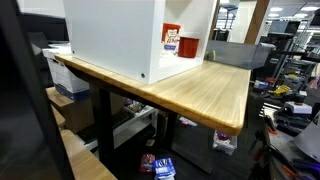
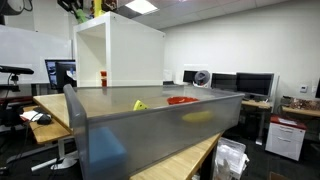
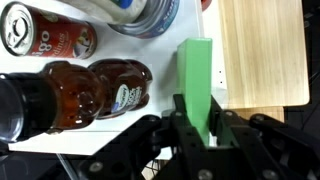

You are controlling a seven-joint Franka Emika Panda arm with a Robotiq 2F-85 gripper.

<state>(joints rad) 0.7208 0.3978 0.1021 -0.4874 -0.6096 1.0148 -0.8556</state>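
Note:
In the wrist view my gripper (image 3: 197, 118) is shut on a tall green block (image 3: 197, 78), which stands up between the two black fingers. Beside it on a white surface (image 3: 165, 55) lie a brown syrup bottle (image 3: 95, 92), a can with a red label (image 3: 50, 38) and a blue-and-white container (image 3: 140, 12). The bottle is close to the gripper's finger but apart from it. The gripper does not show clearly in either exterior view.
A white open cabinet (image 1: 115, 35) stands on a wooden table (image 1: 215, 90) and holds a red cup (image 1: 189, 46) and a red-and-white box (image 1: 171, 40). The cabinet also shows in an exterior view (image 2: 125, 50), behind a large grey bin (image 2: 150, 125). Desks with monitors (image 2: 250, 85) stand around.

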